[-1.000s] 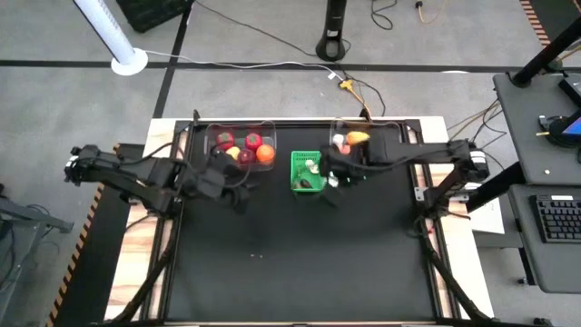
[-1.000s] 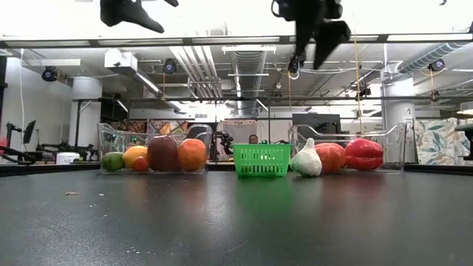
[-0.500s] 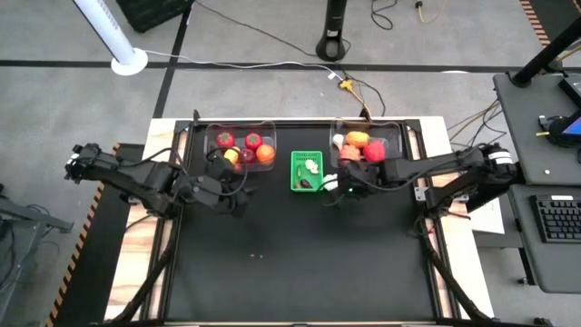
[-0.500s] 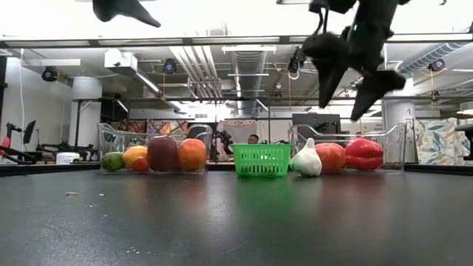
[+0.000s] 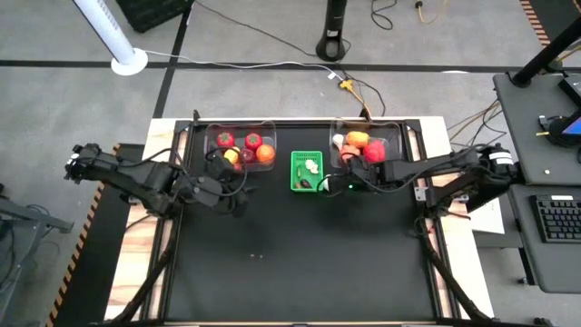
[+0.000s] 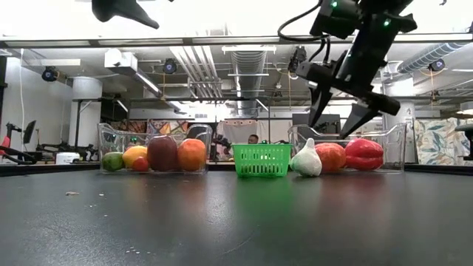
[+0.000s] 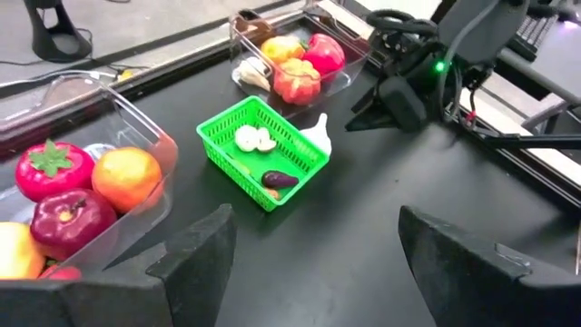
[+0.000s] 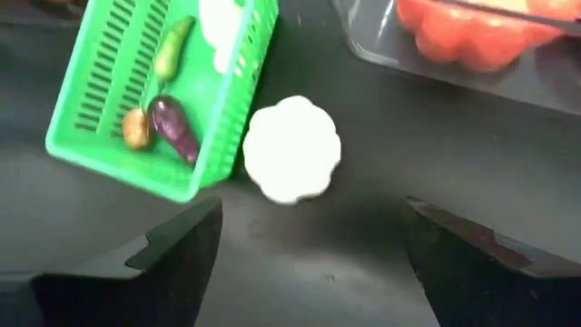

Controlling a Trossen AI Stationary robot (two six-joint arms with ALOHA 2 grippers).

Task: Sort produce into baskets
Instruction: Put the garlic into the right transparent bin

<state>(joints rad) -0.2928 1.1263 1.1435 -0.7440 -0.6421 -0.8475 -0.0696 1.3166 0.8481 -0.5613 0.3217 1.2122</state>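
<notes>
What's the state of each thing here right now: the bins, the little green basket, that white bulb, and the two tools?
Left clear bin: holds red, orange and yellow fruit.
Right clear bin: holds red and orange produce.
Green basket: upright, holds small pieces.
White garlic: loose on the table beside the green basket.
Right tool: open, empty, above the garlic.
Left tool: open, empty.

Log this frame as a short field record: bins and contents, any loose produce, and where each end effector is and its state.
left clear bin: red, dark red, orange and yellow fruit
right clear bin: red and orange produce, a white piece
green basket: white pieces, small purple eggplant, a green and a tan piece
loose produce: white garlic on the table beside the green basket
right end effector: open, above the garlic, empty
left end effector: open, empty, near the left clear bin
</notes>
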